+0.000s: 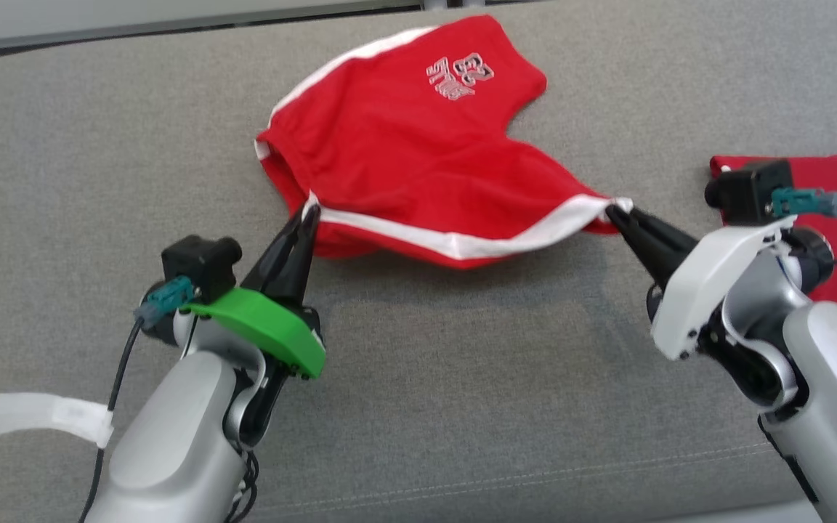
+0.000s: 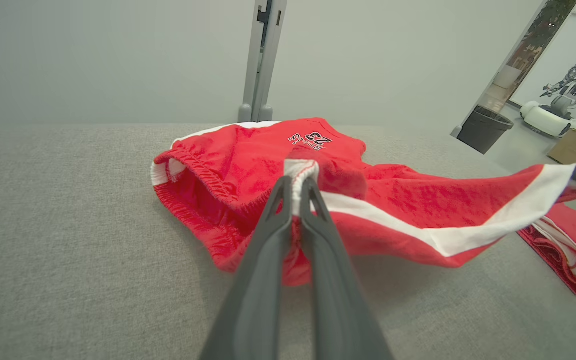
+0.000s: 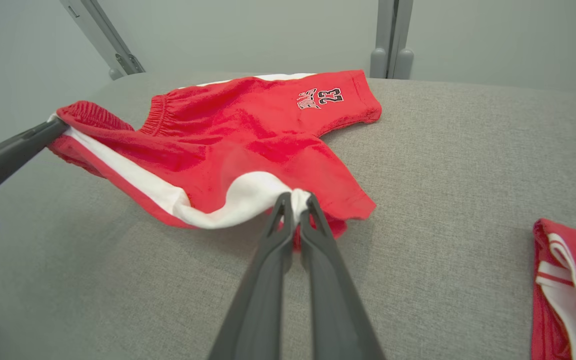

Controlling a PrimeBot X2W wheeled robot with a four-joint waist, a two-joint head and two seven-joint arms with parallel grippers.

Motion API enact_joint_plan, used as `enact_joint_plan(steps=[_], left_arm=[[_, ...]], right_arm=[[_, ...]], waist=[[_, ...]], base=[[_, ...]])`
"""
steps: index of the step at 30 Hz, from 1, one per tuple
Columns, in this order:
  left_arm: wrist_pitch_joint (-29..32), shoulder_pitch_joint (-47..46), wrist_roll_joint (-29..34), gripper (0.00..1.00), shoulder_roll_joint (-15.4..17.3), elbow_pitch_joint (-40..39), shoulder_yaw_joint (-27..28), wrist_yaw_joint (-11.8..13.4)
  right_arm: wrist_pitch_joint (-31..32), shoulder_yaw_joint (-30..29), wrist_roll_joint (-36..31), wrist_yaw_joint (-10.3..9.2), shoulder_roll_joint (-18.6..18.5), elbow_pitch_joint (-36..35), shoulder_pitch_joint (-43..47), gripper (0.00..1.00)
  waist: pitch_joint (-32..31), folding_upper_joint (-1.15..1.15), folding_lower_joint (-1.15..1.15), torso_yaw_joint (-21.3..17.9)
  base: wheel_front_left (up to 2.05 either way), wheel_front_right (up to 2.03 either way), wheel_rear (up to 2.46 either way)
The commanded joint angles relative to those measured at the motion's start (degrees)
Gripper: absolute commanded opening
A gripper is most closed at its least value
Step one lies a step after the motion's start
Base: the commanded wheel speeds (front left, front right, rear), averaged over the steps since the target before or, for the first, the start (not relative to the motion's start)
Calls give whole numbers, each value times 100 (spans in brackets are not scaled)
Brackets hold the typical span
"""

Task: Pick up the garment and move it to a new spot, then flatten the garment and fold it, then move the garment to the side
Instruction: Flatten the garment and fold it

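Note:
The garment [image 1: 404,152] is a pair of red shorts with white side stripes and a "23" print, lying on the grey padded table [image 1: 462,378]. Its near edge hangs lifted between my two grippers. My left gripper [image 1: 309,211] is shut on the white-trimmed waistband corner [image 2: 300,172]. My right gripper [image 1: 616,212] is shut on the white stripe at the leg hem [image 3: 295,197]. In the right wrist view the garment [image 3: 248,135] stretches left to the other arm's fingers [image 3: 13,152]. The far leg with the print rests flat on the table.
A second red and white garment [image 1: 836,225] lies folded at the table's right edge, behind my right wrist, also visible as a folded pile [image 3: 573,290]. A metal post [image 2: 263,60] stands behind the table. A black bin [image 2: 485,129] and another robot [image 2: 565,102] stand beyond.

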Motion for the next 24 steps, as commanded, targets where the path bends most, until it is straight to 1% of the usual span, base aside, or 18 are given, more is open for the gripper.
enact_joint_plan(steps=[1,6,11,15,19,24], left_arm=[[71,252,-132,0,66,-67,42,30],[208,973,-478,0,127,-321,185,199],[311,1644,-625,0,195,-682,183,392],[395,2112,-699,0,263,-1075,170,554],[485,2462,-688,0,385,-1472,178,776],[594,2789,-691,0,520,-1870,191,998]], right_arm=[[249,-1,134,2,-62,-166,294,0],[1014,-181,405,1,-171,-719,1080,0],[1575,-471,515,1,-183,-1209,1676,0],[1953,-680,572,1,-134,-1611,2031,0],[2319,-790,656,1,-54,-1958,2311,0],[2648,-912,620,1,-40,-2218,2683,0]], waist=[[-545,0,0,34],[-876,0,0,-17],[-1129,0,0,-35],[-1219,0,0,-44],[-1250,0,0,-42],[-1307,0,0,19]], base=[[0,0,0],[0,0,0],[0,0,0],[0,0,0],[0,0,0],[0,0,0]])
